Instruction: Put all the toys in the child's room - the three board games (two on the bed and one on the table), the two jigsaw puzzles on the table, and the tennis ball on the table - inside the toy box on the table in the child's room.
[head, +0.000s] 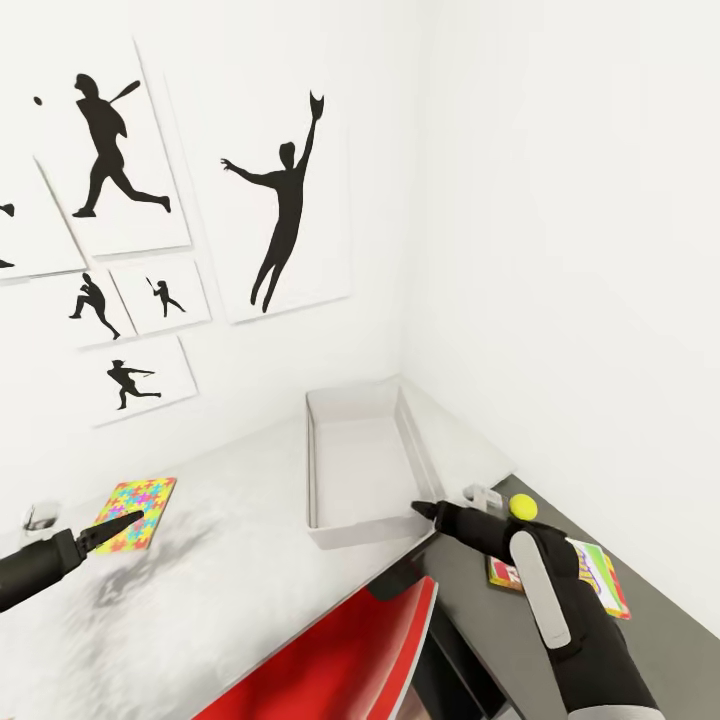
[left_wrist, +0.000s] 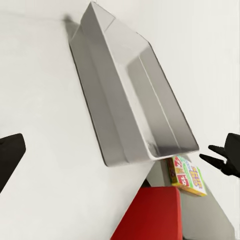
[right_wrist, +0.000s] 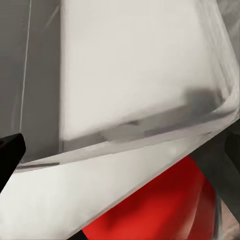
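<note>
I saw a smooth, matt grey toy box (head: 360, 470) on a matt white table (head: 220, 600). The red chair (head: 350, 660) looked glossy, like plastic.

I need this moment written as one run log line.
toy box: empty | jigsaw puzzle: on table, by left gripper | tennis ball, board game: beside right gripper | nothing held

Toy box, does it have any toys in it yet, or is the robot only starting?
Only starting, it seems. The toy box looks empty inside. Neither the left gripper nor the right gripper seems to hold anything; the right one is near the box's front corner. Still out are the jigsaw puzzle on the table, the tennis ball and a colorful box beside the right arm.
</note>
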